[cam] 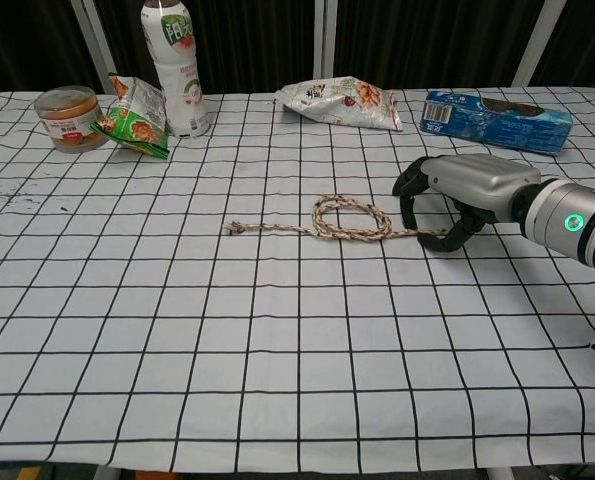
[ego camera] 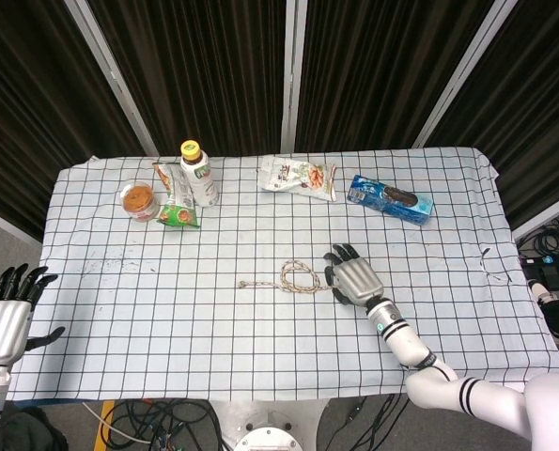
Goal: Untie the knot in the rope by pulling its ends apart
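Note:
A tan braided rope (ego camera: 299,278) (cam: 349,220) lies on the checked tablecloth with a loose loop knot at its middle. Its frayed left end (cam: 235,227) points left. My right hand (ego camera: 354,280) (cam: 469,186) arches over the rope's right end, with the fingers (cam: 409,193) down on the far side and the thumb (cam: 449,238) on the near side. The rope's tip lies between them and does not look pinched. My left hand (ego camera: 7,318) hangs with spread fingers beyond the table's left front corner, holding nothing; the chest view does not show it.
Along the back stand a jar (ego camera: 139,198) (cam: 68,116), a green snack bag (ego camera: 176,209) (cam: 132,118) and a bottle (ego camera: 199,175) (cam: 176,68). A white snack bag (ego camera: 299,177) (cam: 343,102) and a blue biscuit pack (ego camera: 390,198) (cam: 497,108) lie further right.

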Action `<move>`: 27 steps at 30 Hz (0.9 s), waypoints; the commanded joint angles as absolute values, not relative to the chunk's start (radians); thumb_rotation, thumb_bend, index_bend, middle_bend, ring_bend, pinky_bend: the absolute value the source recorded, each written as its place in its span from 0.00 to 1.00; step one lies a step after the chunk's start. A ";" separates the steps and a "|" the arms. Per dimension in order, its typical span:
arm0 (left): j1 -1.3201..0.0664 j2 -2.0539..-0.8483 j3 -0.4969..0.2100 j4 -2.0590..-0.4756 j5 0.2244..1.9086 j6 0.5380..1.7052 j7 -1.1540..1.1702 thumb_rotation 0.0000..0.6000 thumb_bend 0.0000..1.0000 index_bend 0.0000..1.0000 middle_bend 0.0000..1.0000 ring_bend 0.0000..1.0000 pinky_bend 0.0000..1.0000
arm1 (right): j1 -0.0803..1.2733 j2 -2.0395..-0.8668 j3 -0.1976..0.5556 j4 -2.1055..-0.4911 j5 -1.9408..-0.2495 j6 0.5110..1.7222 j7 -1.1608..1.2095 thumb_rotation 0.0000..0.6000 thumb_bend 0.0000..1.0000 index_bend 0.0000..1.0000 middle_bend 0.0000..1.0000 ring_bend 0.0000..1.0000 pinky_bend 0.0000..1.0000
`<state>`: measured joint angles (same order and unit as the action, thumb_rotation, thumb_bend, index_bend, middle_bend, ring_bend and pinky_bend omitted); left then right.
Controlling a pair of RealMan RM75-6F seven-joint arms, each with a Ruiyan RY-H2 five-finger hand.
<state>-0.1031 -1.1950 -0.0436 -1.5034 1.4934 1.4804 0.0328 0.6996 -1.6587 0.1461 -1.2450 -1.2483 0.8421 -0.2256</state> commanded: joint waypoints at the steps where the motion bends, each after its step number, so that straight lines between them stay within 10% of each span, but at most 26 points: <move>1: -0.103 -1.196 -0.044 -1.501 1.494 1.481 0.031 1.00 0.03 0.20 0.11 0.00 0.00 | 0.700 -1.659 0.144 -1.245 -1.251 0.846 -0.222 1.00 0.35 0.53 0.18 0.00 0.00; 27: -0.342 -1.164 -0.065 -1.543 1.664 1.288 -0.056 1.00 0.03 0.22 0.11 0.00 0.00 | 0.674 -1.617 0.138 -1.329 -1.263 0.938 -0.251 1.00 0.55 0.70 0.21 0.00 0.00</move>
<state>-0.2995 -1.1586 -0.0597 -1.5310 1.6464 1.3333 -0.0178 0.6766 -1.6243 0.1367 -1.3207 -1.2621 0.9324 -0.2518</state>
